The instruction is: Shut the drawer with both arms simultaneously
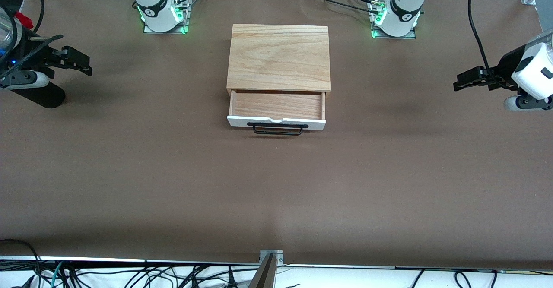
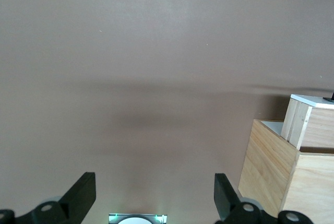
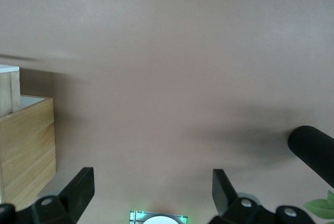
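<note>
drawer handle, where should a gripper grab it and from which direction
Grip the black wire handle at mid-bar, coming down from above with fingers astride it. It runs level along the white front of the open drawer and stands clear of it, leaving finger room.

Both arms held wide, up off the table.
Left gripper (image 1: 459, 83) hangs at its own end, fingers (image 2: 81, 195) spread; right gripper (image 1: 86, 65) mirrors it, fingers (image 3: 78, 190) parted too.
</note>
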